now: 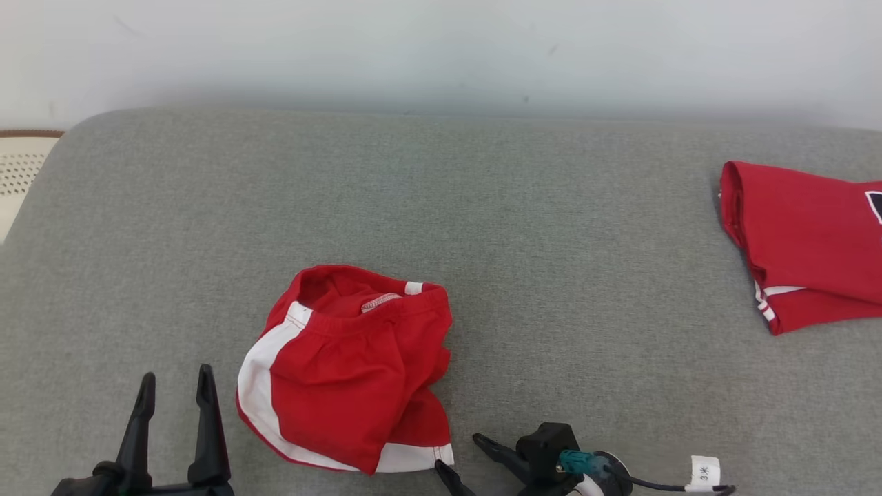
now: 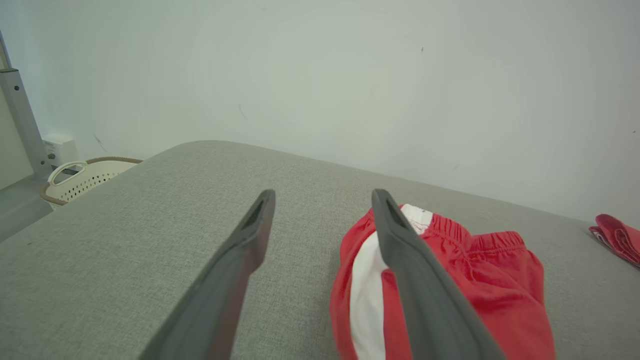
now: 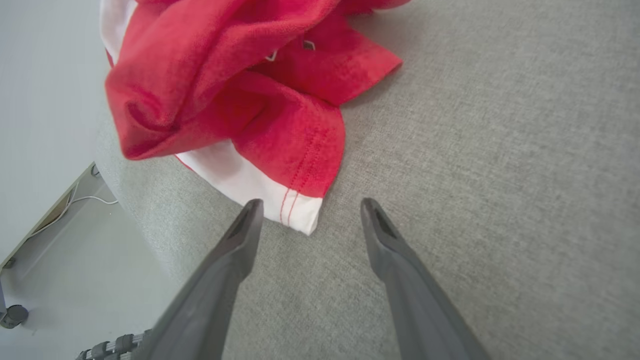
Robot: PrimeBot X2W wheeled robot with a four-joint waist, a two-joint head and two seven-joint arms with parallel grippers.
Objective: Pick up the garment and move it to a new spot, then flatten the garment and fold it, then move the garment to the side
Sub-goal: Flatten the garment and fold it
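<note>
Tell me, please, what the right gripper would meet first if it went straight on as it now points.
Most likely the white hem corner of the red shorts, lying ahead between the open jaws of the right gripper. Height above the cushion is unclear, so it might brush that first.
</note>
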